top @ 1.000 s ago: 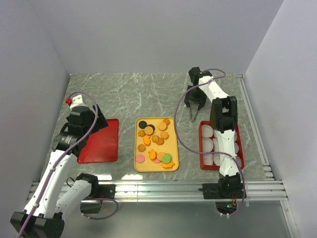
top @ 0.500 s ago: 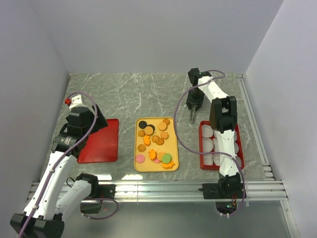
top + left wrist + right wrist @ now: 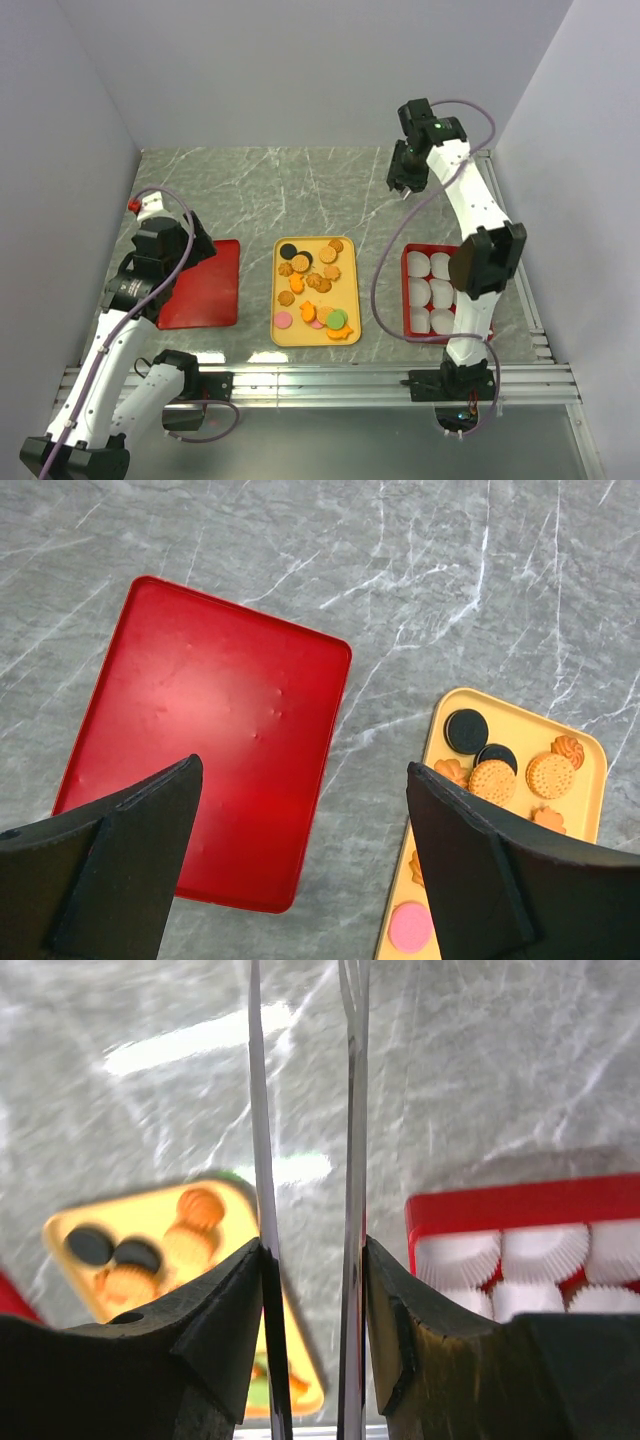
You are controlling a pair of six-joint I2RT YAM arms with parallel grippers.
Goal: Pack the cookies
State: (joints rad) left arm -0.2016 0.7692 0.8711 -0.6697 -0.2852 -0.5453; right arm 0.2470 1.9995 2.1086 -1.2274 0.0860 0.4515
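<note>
Pale walls close in a grey marble counter [image 3: 300,190] on three sides. Toward the middle of its near edge lies a yellow tray [image 3: 348,295], and all the cookies [image 3: 315,283] lie loose on it: orange and brown rounds, two black ones at the far end, pink and green at the near end. Toward the left edge sits a flat red tray [image 3: 205,285]. Close to the right edge, a second red tray [image 3: 404,300] holds rows of white paper cups [image 3: 428,292], partly hidden under the right arm.

Strips of bare marble separate the three trays, and the far half of the counter shows open stone. The left claw [image 3: 302,770] hangs released, fingers spread wide, above the flat red tray. The right claw [image 3: 310,1260] is raised near the far right corner, clenched on thin metal tweezers [image 3: 352,1110].
</note>
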